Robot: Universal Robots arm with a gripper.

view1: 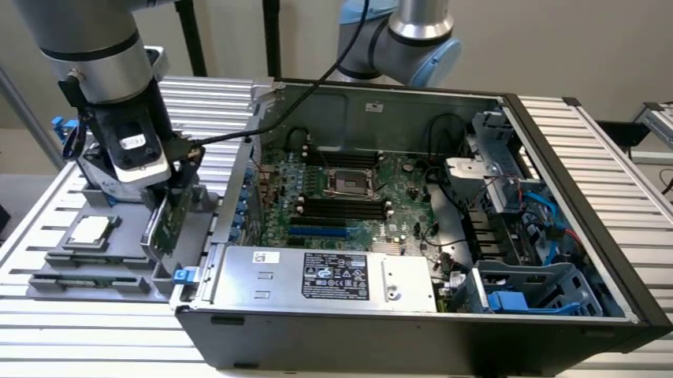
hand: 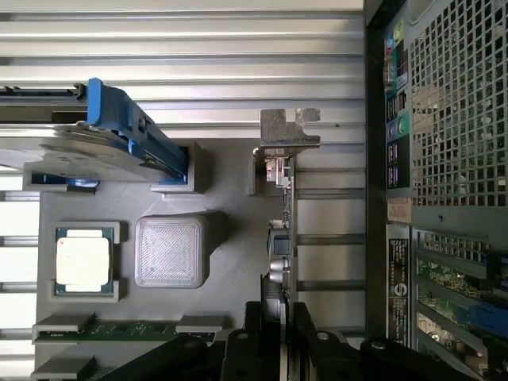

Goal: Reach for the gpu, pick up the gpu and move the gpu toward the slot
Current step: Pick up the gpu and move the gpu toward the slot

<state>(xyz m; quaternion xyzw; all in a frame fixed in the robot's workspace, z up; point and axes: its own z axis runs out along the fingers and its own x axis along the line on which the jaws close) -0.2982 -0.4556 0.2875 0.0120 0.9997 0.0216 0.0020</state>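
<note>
Fingers (hand: 254, 337) of my end effector (hand: 278, 327) pinch the gpu (hand: 287, 230) edge-on, upright in the grey tray (hand: 230, 262), exterior view's lower left, beside the case (view1: 421, 339). Risk: thin-edge grip slips, or bracket (hand: 287, 131) snags the tray.

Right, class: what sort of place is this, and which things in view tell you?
Probably a robotics lab bench for computer assembly: an open computer case lies on a slatted metal table, beside a grey parts tray, where the arm's gripper is shut on the gpu.
</note>
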